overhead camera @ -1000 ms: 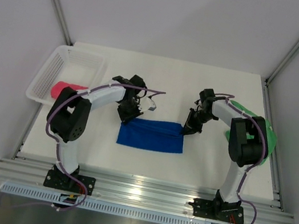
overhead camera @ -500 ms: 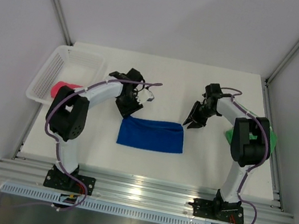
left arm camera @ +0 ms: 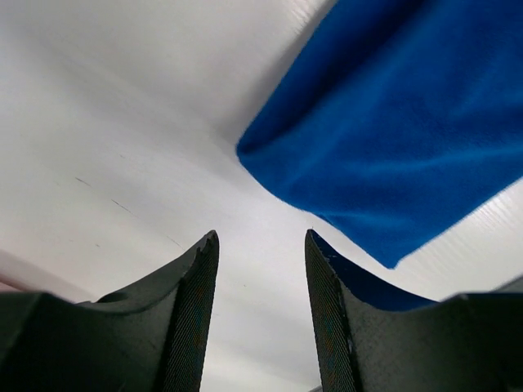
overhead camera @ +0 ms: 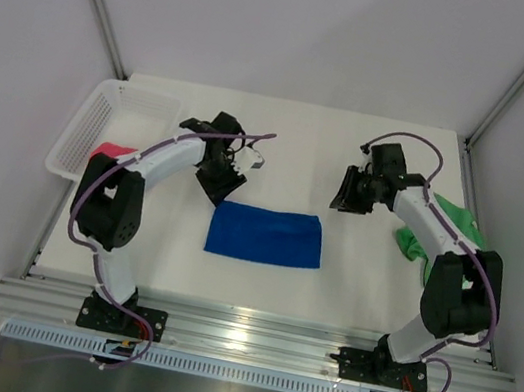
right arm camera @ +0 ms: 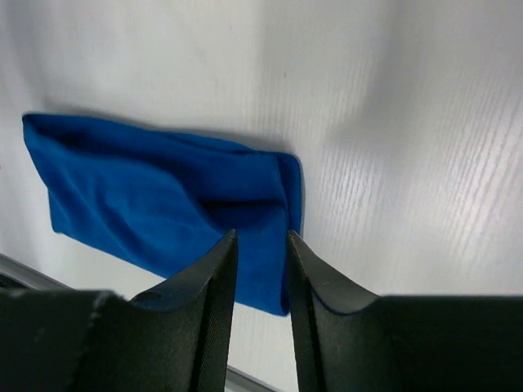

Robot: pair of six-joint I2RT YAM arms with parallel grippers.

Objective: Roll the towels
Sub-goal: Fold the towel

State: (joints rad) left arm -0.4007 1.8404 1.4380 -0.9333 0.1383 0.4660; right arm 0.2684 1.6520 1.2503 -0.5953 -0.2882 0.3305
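The folded blue towel [overhead camera: 265,234] lay flat on the desk [overhead camera: 292,140], with the left gripper [overhead camera: 225,190] at its 11 o'clock and the right gripper [overhead camera: 348,197] at 1 o'clock, both part-open and empty; rolling apparently awaited an edge grasp.

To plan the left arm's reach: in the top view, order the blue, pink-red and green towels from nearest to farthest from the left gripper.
1. blue towel, centre, just beside the left gripper.
2. pink-red towel, in the basket, left edge.
3. green towel, far right.
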